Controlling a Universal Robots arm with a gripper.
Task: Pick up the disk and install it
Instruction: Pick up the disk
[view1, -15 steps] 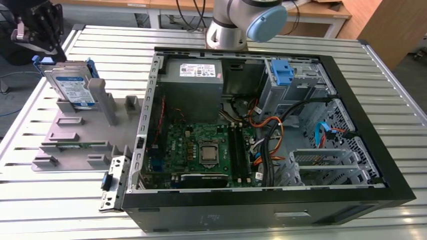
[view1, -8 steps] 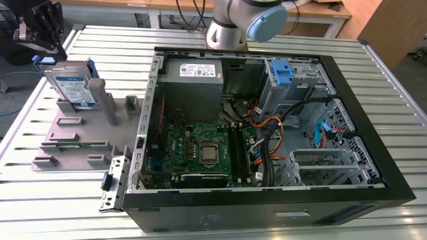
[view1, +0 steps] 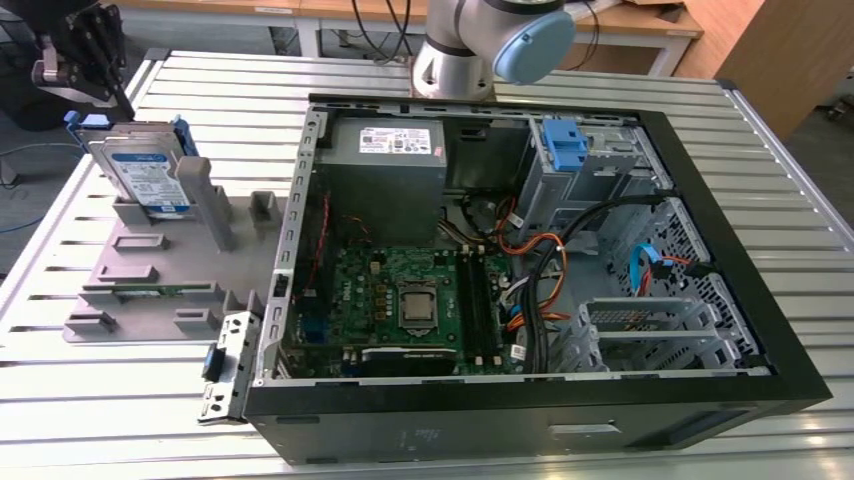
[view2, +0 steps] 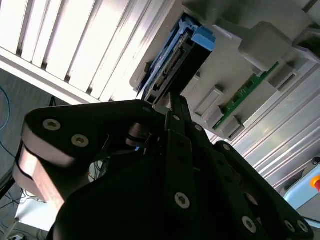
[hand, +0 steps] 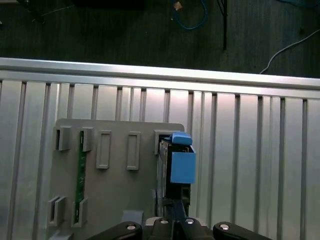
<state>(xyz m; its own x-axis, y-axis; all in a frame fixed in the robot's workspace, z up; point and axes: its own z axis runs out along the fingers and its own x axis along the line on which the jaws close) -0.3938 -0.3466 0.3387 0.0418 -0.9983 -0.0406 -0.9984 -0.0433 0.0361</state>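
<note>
The disk (view1: 144, 172), a silver drive with a white-and-blue label in a blue carrier, stands upright in a slot of the grey holder (view1: 160, 270) at the exterior view's left. My gripper (view1: 107, 90) hangs above and behind it, apart from it, fingers shut with nothing between them. In the first wrist view the disk (hand: 172, 170) shows edge-on just beyond the fingertips (hand: 175, 222). In the second wrist view the disk's connector edge (view2: 175, 65) lies past the dark fingers (view2: 172, 130).
An open computer case (view1: 534, 400) fills the middle of the slatted metal table (view1: 120, 400). Its far corner holds a drive cage with a blue bracket (view1: 566, 145). A green memory stick (view1: 147, 291) lies in the holder. The arm's base (view1: 454, 60) stands behind the case.
</note>
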